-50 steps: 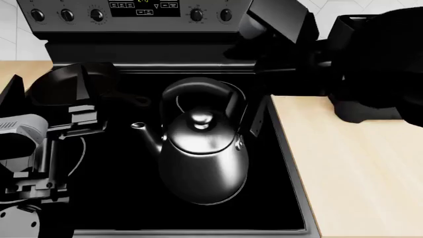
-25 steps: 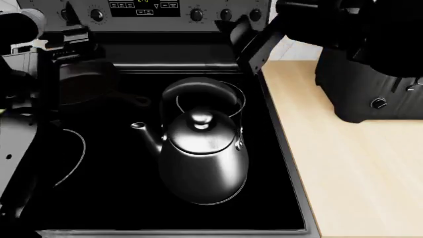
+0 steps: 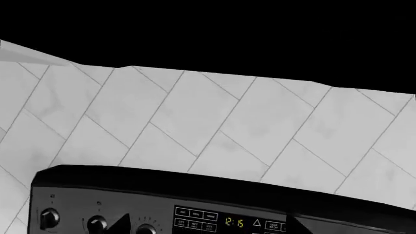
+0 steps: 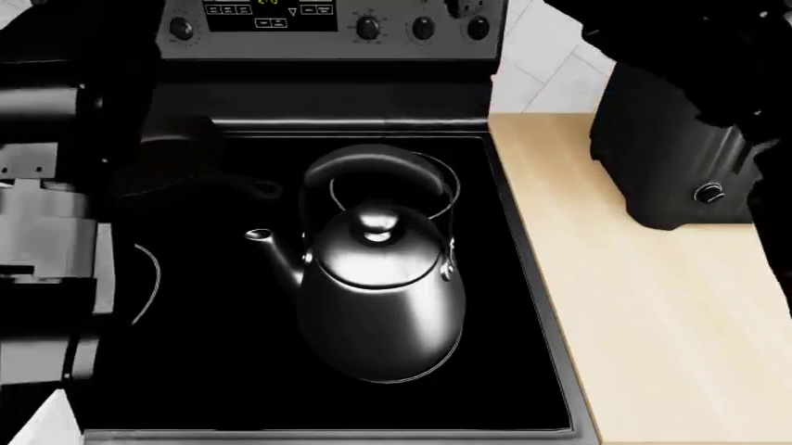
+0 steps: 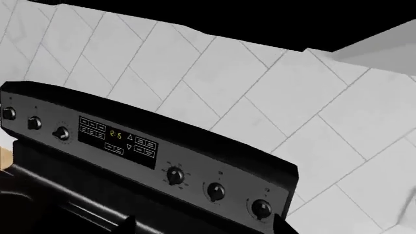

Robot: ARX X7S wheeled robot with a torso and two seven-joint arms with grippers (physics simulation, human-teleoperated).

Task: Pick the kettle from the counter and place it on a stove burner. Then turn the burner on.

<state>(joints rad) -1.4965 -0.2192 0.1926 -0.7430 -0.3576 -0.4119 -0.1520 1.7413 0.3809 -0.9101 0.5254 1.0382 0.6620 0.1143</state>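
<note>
The dark-chrome kettle (image 4: 377, 278) stands upright on the black glass cooktop (image 4: 223, 371), spout to the left. Part of a thin white burner ring (image 4: 448, 185) shows behind its handle. The beige counter (image 4: 644, 306) lies to the right. My left gripper (image 3: 208, 230) faces the stove's control panel (image 3: 208, 222); only its two dark fingertips (image 3: 120, 224) show, wide apart and empty. My right gripper (image 5: 204, 228) also faces the panel, fingertips (image 5: 130, 220) wide apart and empty, near the right-hand knobs (image 5: 215, 191). Neither gripper's jaws show in the head view.
A flat black frying pan (image 4: 173, 158) sits at the cooktop's back left. A white arc of another ring (image 4: 151, 278) shows at the left. The black toaster (image 4: 674, 158) stands on the counter at the back right. My left arm (image 4: 50, 241) fills the left edge. Knobs (image 4: 367, 28) line the panel.
Both arms have lifted. The left gripper rose out of the head view from the lower left. The right arm pulled up and to the right, away from the stove's back. The kettle has not moved.
</note>
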